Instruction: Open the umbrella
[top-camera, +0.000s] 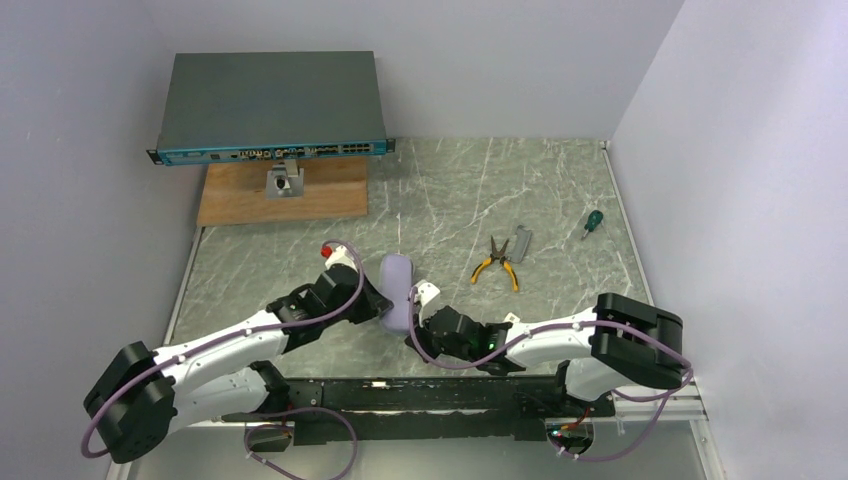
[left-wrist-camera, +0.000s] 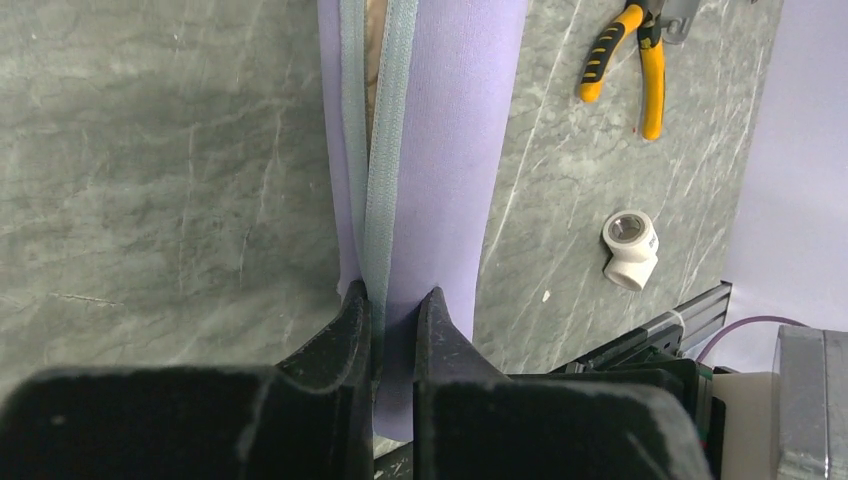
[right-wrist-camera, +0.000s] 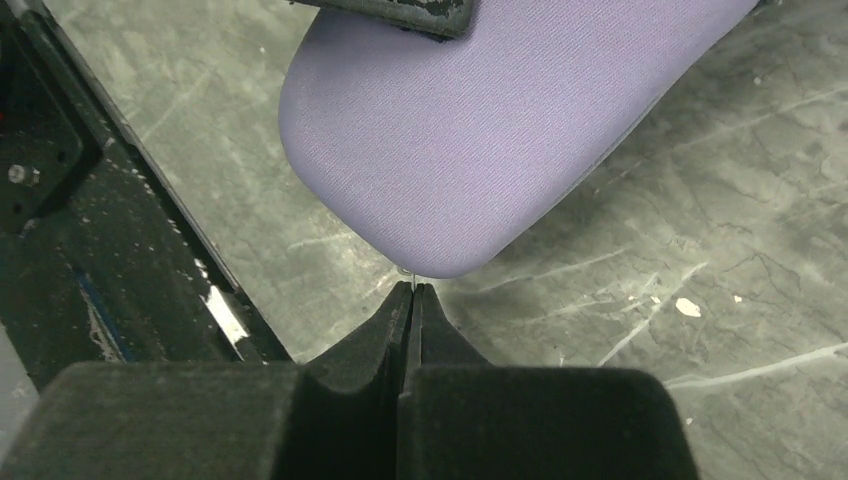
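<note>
A lavender-grey oval case (top-camera: 397, 285) lies on the marble table between both arms. Its grey zipper (left-wrist-camera: 380, 200) is parted at the far end, and a tan sliver of the umbrella (left-wrist-camera: 376, 18) shows in the gap; the rest of it is hidden inside. My left gripper (left-wrist-camera: 392, 300) is shut on the case's near edge (left-wrist-camera: 450, 150), one finger on the zipper line and one on the shell. My right gripper (right-wrist-camera: 412, 290) is shut on a thin metal zipper pull at the case's rounded end (right-wrist-camera: 500, 130).
Yellow-handled pliers (top-camera: 497, 265) and a small grey part (top-camera: 520, 240) lie right of the case, with a green screwdriver (top-camera: 592, 222) further right. A white pipe elbow (left-wrist-camera: 630, 250) sits close by. A network switch (top-camera: 270, 105) on a wooden board (top-camera: 285, 195) stands back left.
</note>
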